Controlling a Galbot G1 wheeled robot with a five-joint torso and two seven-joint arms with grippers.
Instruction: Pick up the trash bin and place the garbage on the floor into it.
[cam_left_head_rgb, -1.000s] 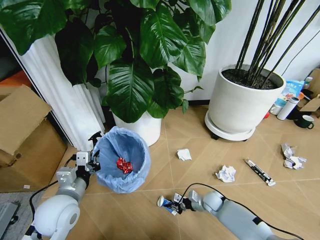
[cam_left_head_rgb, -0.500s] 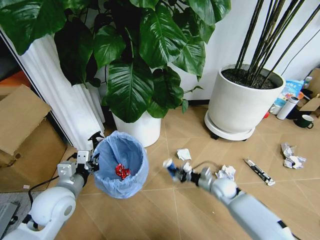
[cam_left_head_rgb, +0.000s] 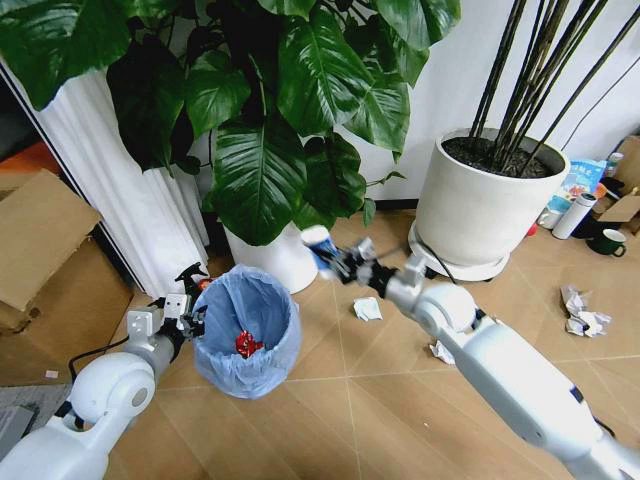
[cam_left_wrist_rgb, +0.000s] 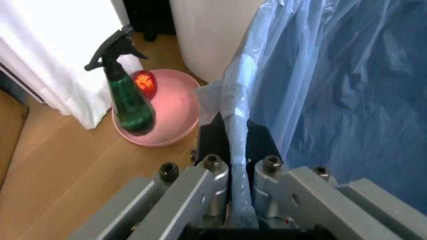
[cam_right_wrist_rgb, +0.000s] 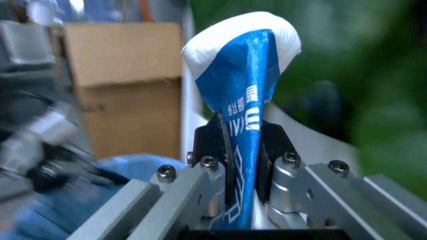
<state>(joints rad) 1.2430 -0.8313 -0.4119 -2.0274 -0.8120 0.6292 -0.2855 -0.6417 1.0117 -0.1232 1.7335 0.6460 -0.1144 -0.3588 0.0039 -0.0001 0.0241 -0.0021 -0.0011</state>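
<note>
Behind the trash bin (cam_left_head_rgb: 245, 335) stand a leafy plant's white pot (cam_left_head_rgb: 285, 255) and a green spray bottle (cam_left_wrist_rgb: 127, 95). Left gripper (cam_left_wrist_rgb: 237, 170) pinches the bin's crinkly blue-lined rim. Right gripper (cam_left_head_rgb: 335, 262), raised to the right of the bin, clamps a blue-white packet (cam_right_wrist_rgb: 243, 75).

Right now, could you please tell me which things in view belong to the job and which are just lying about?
Job:
- trash bin, rim held by left pincer
- blue-white packet in right pincer
- red wrapper in bin
- paper wads on floor

Lying about:
- plant pots
- cardboard box
- spray bottle
- mug
</note>
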